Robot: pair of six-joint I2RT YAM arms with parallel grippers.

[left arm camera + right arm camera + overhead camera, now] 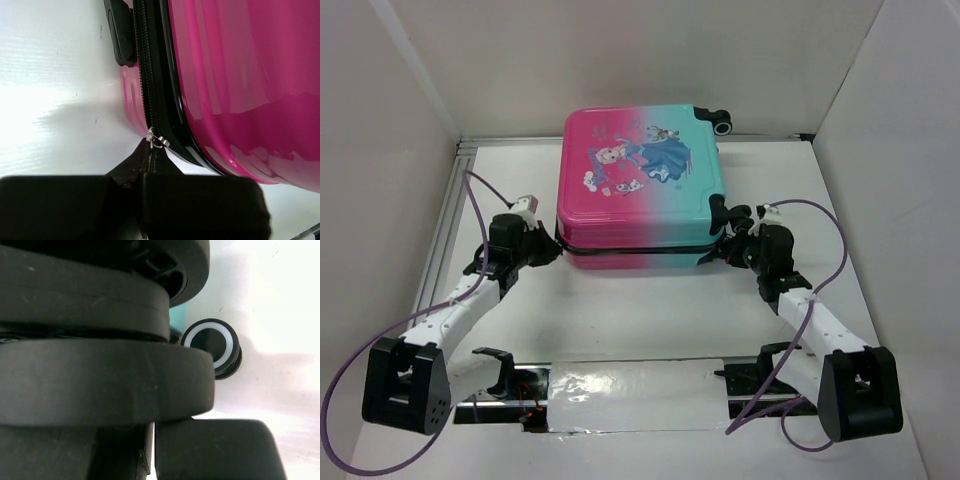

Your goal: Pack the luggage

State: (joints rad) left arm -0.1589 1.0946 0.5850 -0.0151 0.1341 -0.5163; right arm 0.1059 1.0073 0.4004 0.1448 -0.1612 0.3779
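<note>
The luggage point(640, 185) lies flat and closed on the white table, pink on the left and teal on the right, princess print up. My left gripper point(552, 250) is at its near left corner. In the left wrist view the gripper point(150, 155) is shut on the silver zipper pull point(156, 140) of the black zipper beside the pink shell point(240, 75). My right gripper point(732, 245) is at the near right corner, by a black wheel point(720, 212). In the right wrist view that wheel point(100, 375) fills the upper left of the frame and the fingers point(210, 450) below it are closed together.
A second wheel with a white ring point(212, 345) sits further back, also in the top view point(723, 124). White walls close in on both sides and the back. A metal rail point(445, 220) runs along the left. A shiny taped strip point(635, 395) lies between the arm bases.
</note>
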